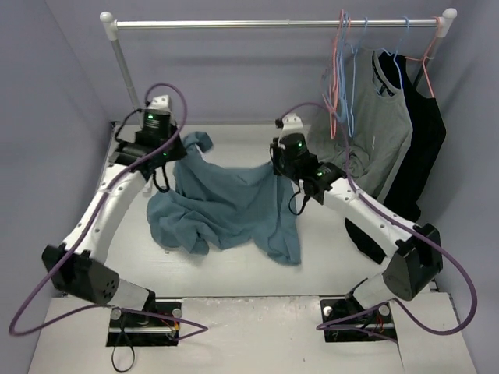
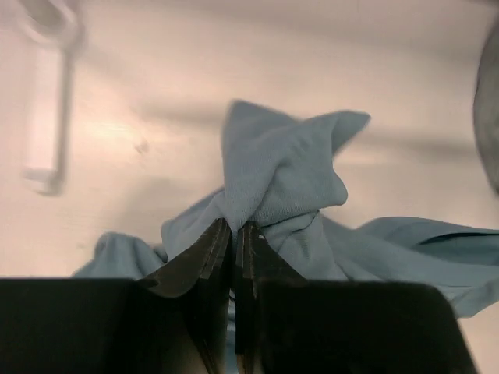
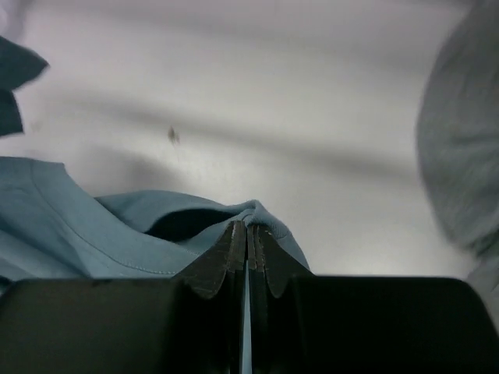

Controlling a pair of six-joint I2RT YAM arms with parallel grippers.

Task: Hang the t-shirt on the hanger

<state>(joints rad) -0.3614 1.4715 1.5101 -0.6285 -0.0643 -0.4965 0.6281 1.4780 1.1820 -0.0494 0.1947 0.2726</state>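
The teal-blue t-shirt [image 1: 226, 204] hangs crumpled between my two grippers, its lower part resting on the table. My left gripper [image 1: 175, 153] is shut on a bunched fold at its left end; the wrist view shows cloth [image 2: 273, 171] sticking up from the closed jaws [image 2: 234, 226]. My right gripper [image 1: 277, 160] is shut on its right edge; in the wrist view a fold [image 3: 78, 234] is pinched at the fingertips [image 3: 248, 227]. The salmon-pink hanger [image 1: 336, 78] hangs on the rail to the right, apart from both grippers.
A white rail [image 1: 273, 23] spans the back, with a post [image 1: 125, 70] at the left. Light-blue wire hangers [image 1: 352, 78], a grey shirt [image 1: 383, 132] and a black garment [image 1: 422, 148] hang at its right end, close to my right arm. The grey shirt also shows in the right wrist view [image 3: 460, 156].
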